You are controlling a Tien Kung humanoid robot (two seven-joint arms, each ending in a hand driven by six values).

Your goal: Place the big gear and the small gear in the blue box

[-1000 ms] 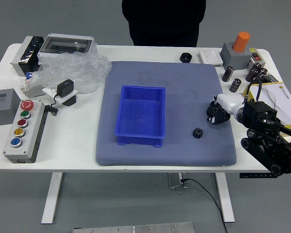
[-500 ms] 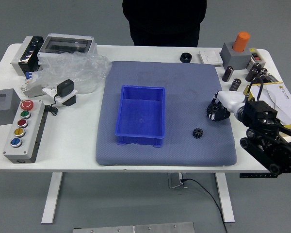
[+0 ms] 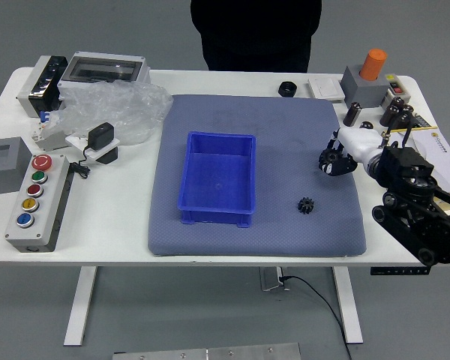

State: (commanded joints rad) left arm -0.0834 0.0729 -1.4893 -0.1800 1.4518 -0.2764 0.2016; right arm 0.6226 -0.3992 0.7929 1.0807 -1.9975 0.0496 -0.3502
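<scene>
Blk big gear [image 3: 330, 158], partly hidden, R of open blue box [image 3: 218, 174]; small gear [image 3: 306, 205] blk, toothed, on mat [image 3: 270, 241].

A white table [image 3: 120, 225] bears a blue-grey mat [image 3: 281, 124] across its centre. On the mat, the blue box [image 3: 218, 180] sits toward nine o'clock and the small gear [image 3: 306, 205] at four; the big gear [image 3: 332, 159] shows near three, partly hidden, its contact with the mat unclear. Around the mat, a push-button control box [image 3: 41, 214] lies between eight and nine, crumpled clear plastic [image 3: 131, 109] near ten, a black disc [image 3: 287, 88] past one, a grey block [image 3: 352, 86] at two, and a yellow-edged board [image 3: 444, 161] at three.
</scene>
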